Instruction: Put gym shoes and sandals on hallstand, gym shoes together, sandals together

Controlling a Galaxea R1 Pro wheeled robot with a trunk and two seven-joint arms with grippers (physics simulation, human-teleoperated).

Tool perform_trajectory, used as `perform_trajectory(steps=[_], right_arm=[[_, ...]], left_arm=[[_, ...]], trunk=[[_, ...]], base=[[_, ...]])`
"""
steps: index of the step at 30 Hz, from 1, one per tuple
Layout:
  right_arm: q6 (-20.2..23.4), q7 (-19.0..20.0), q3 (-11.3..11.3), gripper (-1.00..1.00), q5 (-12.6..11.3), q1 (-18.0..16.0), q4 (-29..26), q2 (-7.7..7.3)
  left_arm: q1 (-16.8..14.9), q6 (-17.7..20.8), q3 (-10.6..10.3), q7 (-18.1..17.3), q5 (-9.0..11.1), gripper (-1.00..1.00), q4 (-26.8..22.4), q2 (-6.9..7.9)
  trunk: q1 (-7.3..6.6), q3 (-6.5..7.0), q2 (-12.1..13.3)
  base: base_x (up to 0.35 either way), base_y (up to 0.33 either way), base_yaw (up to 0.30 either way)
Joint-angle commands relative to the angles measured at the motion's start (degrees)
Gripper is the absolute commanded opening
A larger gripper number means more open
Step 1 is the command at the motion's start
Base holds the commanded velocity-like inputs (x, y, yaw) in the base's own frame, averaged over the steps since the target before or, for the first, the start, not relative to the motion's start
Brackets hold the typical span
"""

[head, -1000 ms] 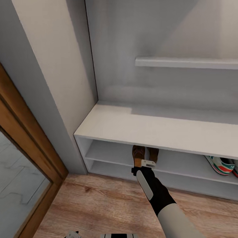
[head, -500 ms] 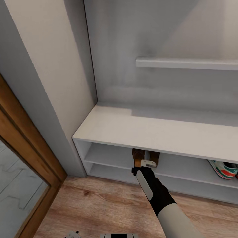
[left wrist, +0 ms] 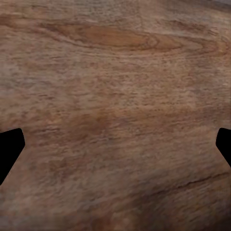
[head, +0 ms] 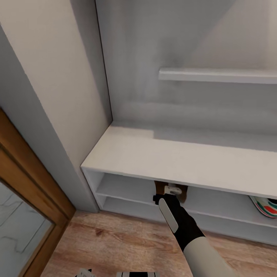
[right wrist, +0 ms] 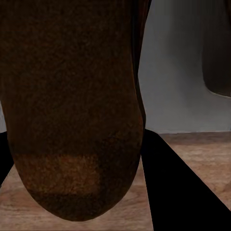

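Sandal (right wrist: 72,110) sits clamped in the right pincer (head: 172,190), pushed into the hallstand (head: 173,157) upper shelf beside its twin (head: 184,194). One gym shoe (head: 265,204) is already shelved further along. Left pincer (left wrist: 115,149) hangs wide over the corridor floor (head: 127,242). Looks nearly finished, just the release left.

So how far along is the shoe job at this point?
Nearly finished, by the look of it. A gym shoe already sits on the upper open shelf of the hallstand at the right edge of the head view; whether its partner is beside it I cannot tell. In hand: the right tool is at that shelf with a sandal, another sandal beside it. Left: release it.
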Motion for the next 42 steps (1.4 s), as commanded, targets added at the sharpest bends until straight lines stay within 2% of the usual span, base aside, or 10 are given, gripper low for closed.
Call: perform_trajectory(steps=[1, 11, 30, 31, 42], right_arm=[[0.02, -0.6, 0.08, -1.0, -0.66, -0.04, -0.06, 0.0], [0.02, -0.6, 0.08, -1.0, -0.66, -0.04, -0.06, -0.63], [0.02, -0.59, 0.08, -1.0, -0.66, -0.04, -0.06, -0.68], [0.02, -0.6, 0.08, 1.0, -0.66, -0.04, -0.06, -0.68], [0.02, -0.6, 0.15, 1.0, -0.63, -0.04, -0.06, -0.68]], left_arm=[[-0.03, -0.28, 0.48, -0.19, -0.55, 1.0, 0.03, -0.01], [-0.02, -0.28, 0.48, -0.29, -0.55, 1.0, 0.03, -0.01], [-0.03, -0.34, 0.48, -0.31, -0.55, 1.0, 0.21, -0.01], [-0.03, -0.32, 0.48, -0.3, -0.55, 1.0, 0.21, -0.01], [-0.03, -0.21, 0.48, -0.29, -0.55, 1.0, 0.21, -0.01]], trunk=[[0.0, -0.05, -0.02], [0.0, -0.05, -0.02], [0.0, -0.05, -0.02], [0.0, -0.05, -0.02], [0.0, -0.05, -0.02]], base=[[0.074, 0.0, 0.0], [0.041, -0.01, 0.0], [0.023, -0.01, 0.0], [0.0, 0.0, 0.0], [-0.001, 0.0, 0.0]])
